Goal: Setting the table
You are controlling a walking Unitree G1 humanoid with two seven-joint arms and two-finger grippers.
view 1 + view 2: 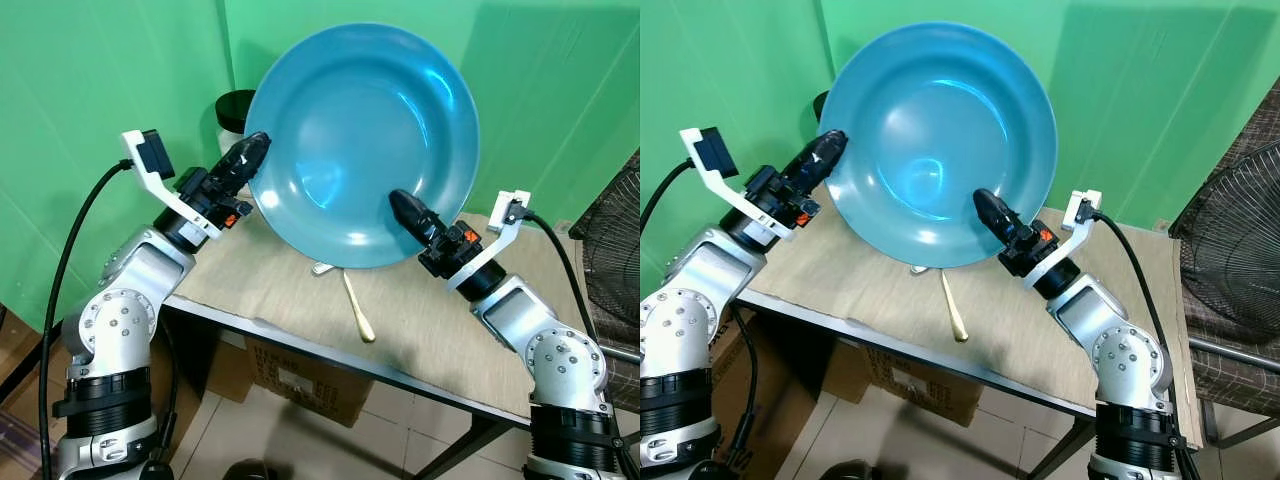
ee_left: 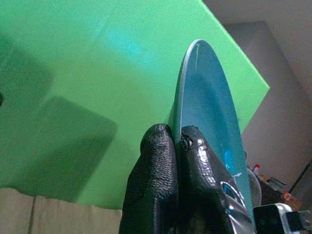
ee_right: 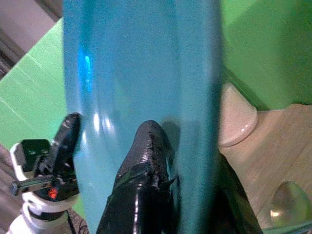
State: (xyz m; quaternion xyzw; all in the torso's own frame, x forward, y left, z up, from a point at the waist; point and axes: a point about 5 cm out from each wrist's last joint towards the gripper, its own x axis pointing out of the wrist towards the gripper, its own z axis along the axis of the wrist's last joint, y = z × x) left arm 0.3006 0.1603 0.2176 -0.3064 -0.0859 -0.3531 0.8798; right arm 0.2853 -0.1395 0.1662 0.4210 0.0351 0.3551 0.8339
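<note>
Left arm: the silver arm comes up from the lower left, in front of the left edge of the table (image 1: 420, 345).
Left gripper: the left gripper (image 1: 250, 152) is at the left rim of the plate (image 1: 360, 130); in the left wrist view its two black fingers (image 2: 156, 165) are pressed together on the thin rim, one on each side, so they grip the plate.
Plate: a big blue plate, held up in the air above the table and tilted, with its hollow side turned to the camera; it does not touch the table top.
Jar: behind the left rim of the plate stands a white jar with a black lid (image 1: 233, 105), at the back of the table by the green wall (image 1: 100, 90).
Spoon: a golden spoon (image 1: 357, 305) lies on the table under the lower rim of the plate, apart from it.
Right gripper: the right gripper (image 1: 402, 208) is at the lower right rim of the plate; one black finger lies on the hollow face, and the right wrist view shows the rim between the fingers, so they grip the plate.
Fan: right of the table there is a dark wire fan (image 1: 610, 250).
Box: under the table stands a cardboard box (image 1: 300, 380).
</note>
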